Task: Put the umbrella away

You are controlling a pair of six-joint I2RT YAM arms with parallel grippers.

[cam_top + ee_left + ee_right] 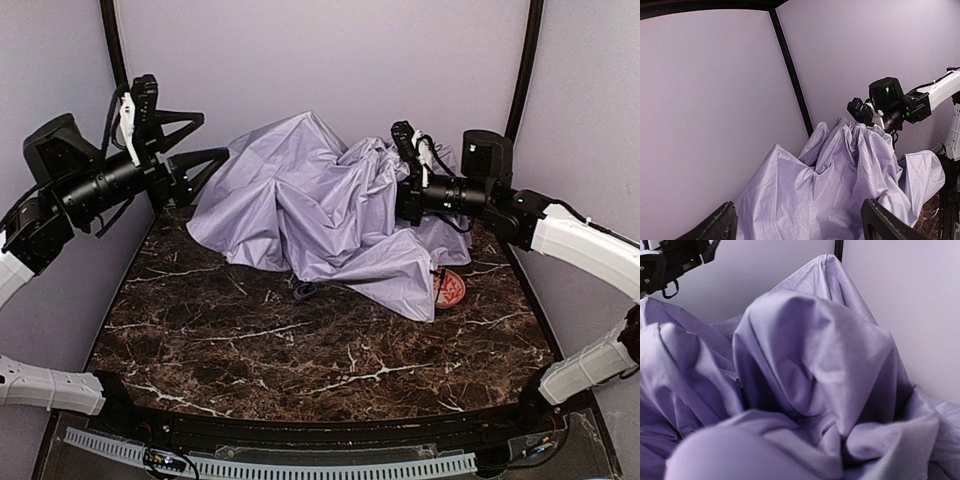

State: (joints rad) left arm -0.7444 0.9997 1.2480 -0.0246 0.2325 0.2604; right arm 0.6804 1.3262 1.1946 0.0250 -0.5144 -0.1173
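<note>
The umbrella point(310, 205) lies as a crumpled heap of pale lavender fabric at the back middle of the marble table; its shaft and handle are hidden. My left gripper point(205, 140) hovers at the heap's left edge, open, with nothing between its fingers. In the left wrist view the fabric point(840, 185) spreads beyond that gripper's point(800, 225) two dark fingertips. My right gripper point(402, 190) is pushed into the heap's right side. From the left wrist the fabric bunches up to a peak at the right gripper point(860, 111), pinched there. The right wrist view is filled by umbrella folds point(810, 370) that hide its fingers.
A red-patterned bowl point(450, 288) sits at the right, half under the fabric's lower corner. A small dark piece point(303, 291) pokes out beneath the heap's front edge. Lavender walls and black corner posts point(112, 40) close in the back and sides. The left arm point(670, 260) shows top left.
</note>
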